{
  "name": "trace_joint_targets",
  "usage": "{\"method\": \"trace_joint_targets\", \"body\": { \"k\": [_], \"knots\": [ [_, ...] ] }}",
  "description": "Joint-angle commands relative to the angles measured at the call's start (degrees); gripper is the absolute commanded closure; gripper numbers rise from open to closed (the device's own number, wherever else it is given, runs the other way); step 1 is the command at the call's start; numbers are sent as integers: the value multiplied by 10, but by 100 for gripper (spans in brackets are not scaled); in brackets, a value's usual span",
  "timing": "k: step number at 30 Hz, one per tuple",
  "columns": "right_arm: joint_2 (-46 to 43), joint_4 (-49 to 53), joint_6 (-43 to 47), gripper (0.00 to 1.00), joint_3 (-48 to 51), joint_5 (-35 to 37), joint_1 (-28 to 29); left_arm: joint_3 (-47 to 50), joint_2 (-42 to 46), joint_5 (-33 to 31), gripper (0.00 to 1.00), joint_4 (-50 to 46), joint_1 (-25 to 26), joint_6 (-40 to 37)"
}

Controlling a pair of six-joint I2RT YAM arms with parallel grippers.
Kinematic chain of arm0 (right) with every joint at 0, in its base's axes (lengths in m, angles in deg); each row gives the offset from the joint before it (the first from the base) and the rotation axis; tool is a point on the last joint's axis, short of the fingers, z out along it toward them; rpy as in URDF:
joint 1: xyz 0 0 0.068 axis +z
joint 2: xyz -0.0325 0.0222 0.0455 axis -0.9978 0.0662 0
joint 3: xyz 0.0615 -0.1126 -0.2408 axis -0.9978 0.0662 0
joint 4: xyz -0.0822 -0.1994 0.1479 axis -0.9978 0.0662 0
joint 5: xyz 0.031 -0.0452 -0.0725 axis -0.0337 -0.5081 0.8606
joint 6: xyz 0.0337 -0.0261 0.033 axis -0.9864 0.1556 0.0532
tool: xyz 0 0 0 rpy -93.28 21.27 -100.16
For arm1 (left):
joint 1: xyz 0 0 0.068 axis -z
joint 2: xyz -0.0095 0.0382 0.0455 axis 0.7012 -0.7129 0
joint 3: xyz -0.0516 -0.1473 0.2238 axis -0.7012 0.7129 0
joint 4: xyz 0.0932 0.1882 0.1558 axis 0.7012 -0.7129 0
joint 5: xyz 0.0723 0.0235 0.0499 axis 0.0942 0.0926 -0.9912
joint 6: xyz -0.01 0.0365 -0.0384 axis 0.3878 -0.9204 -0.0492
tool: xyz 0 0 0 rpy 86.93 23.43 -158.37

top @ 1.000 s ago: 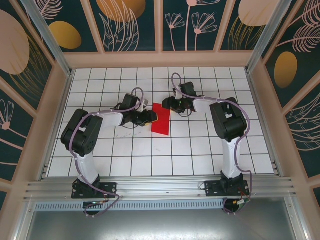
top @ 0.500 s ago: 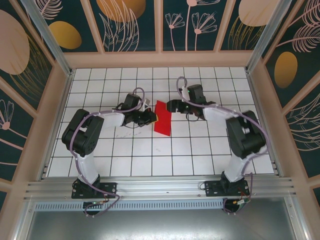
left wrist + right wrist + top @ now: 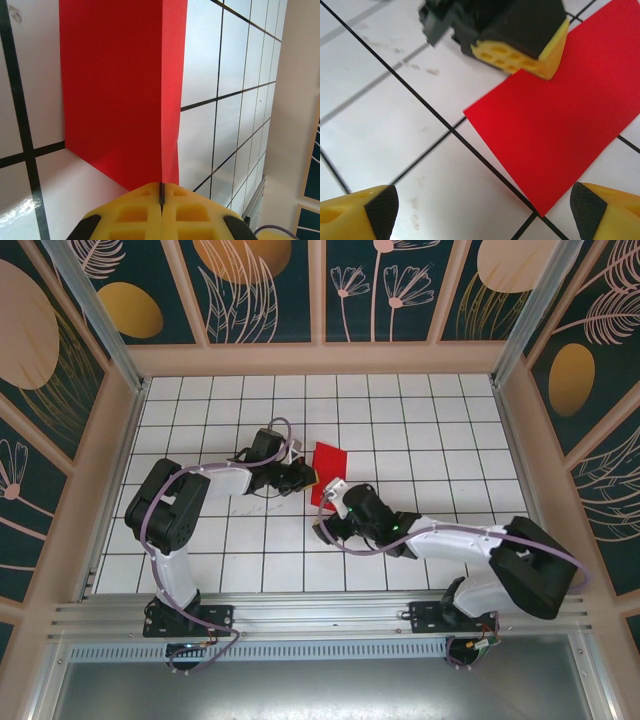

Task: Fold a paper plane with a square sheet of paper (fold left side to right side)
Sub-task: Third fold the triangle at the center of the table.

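The paper (image 3: 331,461) lies near the middle of the white gridded counter (image 3: 450,440), a red rectangle longer than it is wide, slightly askew to the grid lines. Nearest the bases, the right hand (image 3: 485,207) reaches in low from the right, covering the paper's near end in the top view. Its yellow fingers (image 3: 357,210) stand wide apart, and the sheet's near corner lies just ahead of them. Beyond that, the left hand (image 3: 161,192) comes in from the left. Its yellow pads are pressed together on the paper's left edge, the red sheet running straight into the seam between them. The far end stands up off the tiles at its left edge.
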Motion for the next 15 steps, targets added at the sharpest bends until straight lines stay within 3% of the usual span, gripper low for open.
{"method": "trace_joint_targets", "body": {
  "k": [1,8,15],
  "knots": [
    [58,-15,61,9,-41,101,21,6,0,-2,100,11,4,9],
    [137,-42,114,11,-91,149,24,6,-4,-1,100,11,8,10],
    [156,-61,122,30,-105,147,24,6,-8,-1,100,11,10,10]
  ]
}}
